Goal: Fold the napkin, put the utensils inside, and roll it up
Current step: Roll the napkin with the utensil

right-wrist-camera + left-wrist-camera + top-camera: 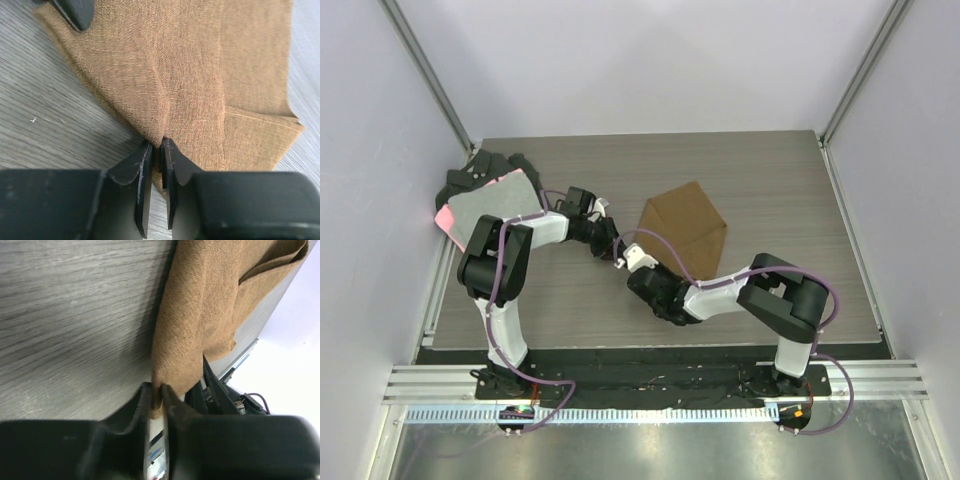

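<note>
The brown napkin (685,228) lies partly folded right of the table's middle, one part lying over another. My left gripper (613,245) reaches in from the left and is shut on the napkin's (200,315) edge, the cloth pinched between its fingertips (156,392). Close beside it, my right gripper (638,262) is shut on a raised fold of the napkin (200,75) at its near corner (161,142). The left gripper's finger (75,12) shows at the top left of the right wrist view. The utensils are out of view.
A grey cloth with a pink edge (492,207) lies at the table's far left on top of black cloths (470,172). White walls close in the table (770,170) on three sides. A metal rail (650,385) runs along the near edge.
</note>
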Tool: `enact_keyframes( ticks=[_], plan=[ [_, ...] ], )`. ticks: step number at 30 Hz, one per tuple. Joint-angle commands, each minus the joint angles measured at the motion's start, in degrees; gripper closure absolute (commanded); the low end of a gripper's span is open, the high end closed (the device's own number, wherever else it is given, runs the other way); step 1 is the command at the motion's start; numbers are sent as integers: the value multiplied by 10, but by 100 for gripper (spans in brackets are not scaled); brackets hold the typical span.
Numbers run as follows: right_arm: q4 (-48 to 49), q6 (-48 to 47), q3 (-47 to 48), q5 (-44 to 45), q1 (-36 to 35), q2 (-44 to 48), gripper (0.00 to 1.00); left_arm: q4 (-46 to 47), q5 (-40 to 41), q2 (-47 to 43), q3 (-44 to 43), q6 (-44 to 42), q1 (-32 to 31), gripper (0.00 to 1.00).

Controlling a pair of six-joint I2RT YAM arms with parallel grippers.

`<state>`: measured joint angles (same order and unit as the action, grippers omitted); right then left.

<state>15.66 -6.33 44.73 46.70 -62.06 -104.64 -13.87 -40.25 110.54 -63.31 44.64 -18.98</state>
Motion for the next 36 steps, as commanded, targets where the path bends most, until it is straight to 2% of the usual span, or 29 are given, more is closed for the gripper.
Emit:
enact_keyframes(
  ticks=[1,2,4,5,8,11,15,17,21,24,28,36],
  plan=[
    [-79,14,13,-152,30,27,84,-18,14,-11,-14,-19,5,71],
    [-91,17,18,-172,36,31,86,-20,20,-22,-9,-21,9,62],
    [-128,28,39,-210,51,36,89,-13,43,-40,5,-13,13,52],
    [-142,31,46,-240,55,37,90,-6,48,-49,22,-10,15,40],
    [-193,40,76,-308,67,38,94,30,88,-91,75,12,30,28],
    [-237,51,106,-366,80,34,97,61,144,-142,122,20,34,23],
    [-277,62,140,-490,98,32,99,93,186,-201,160,16,34,21],
    [-284,62,147,-526,108,31,99,96,209,-233,177,2,34,20],
    [-296,90,168,-646,130,23,99,102,228,-280,212,-21,33,19],
    [-298,102,179,-699,149,21,99,90,231,-299,232,-35,33,19],
    [-301,96,186,-702,162,13,99,92,221,-289,252,-33,31,19],
    [-297,95,181,-699,163,-4,99,174,149,-244,278,11,18,21]
  ],
)
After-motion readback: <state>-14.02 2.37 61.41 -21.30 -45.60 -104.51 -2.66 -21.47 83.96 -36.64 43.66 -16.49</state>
